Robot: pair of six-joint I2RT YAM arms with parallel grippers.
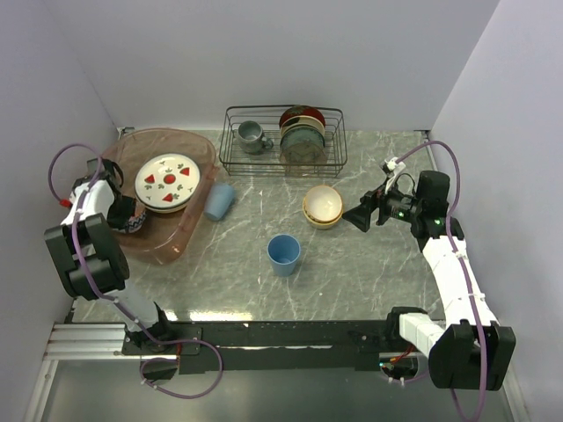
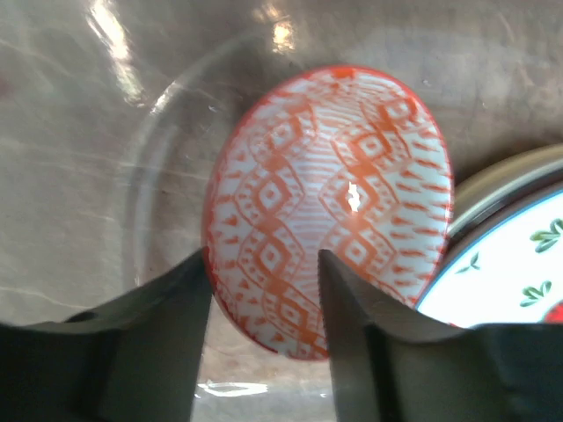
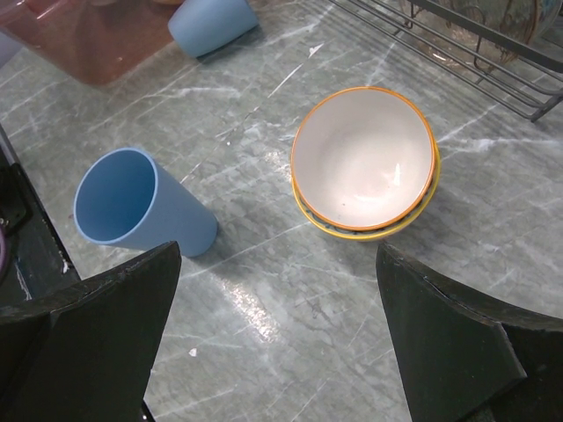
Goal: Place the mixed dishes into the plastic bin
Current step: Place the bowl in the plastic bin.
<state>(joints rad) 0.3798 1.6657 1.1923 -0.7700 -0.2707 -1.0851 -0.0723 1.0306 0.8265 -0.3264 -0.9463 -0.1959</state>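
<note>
The red-patterned bowl (image 2: 325, 193) lies tilted inside the pinkish plastic bin (image 1: 176, 138), leaning against the white strawberry plate (image 1: 167, 182). My left gripper (image 2: 264, 259) is down in the bin with its jaws apart astride the bowl's near rim; the left finger (image 2: 167, 334) is at the outer wall. On the table sit a cream bowl (image 3: 363, 158) in an orange-yellow bowl (image 3: 369, 233), an upright light-blue cup (image 3: 132, 207) and a second cup (image 1: 219, 200) lying beside the bin. My right gripper (image 3: 277, 255) hovers wide open just right of the cream bowl (image 1: 323, 204), holding nothing.
A black wire rack (image 1: 281, 141) with a grey mug (image 1: 252, 134) and upright dark plates (image 1: 302, 136) stands at the back centre. Walls close in the table on the left, back and right.
</note>
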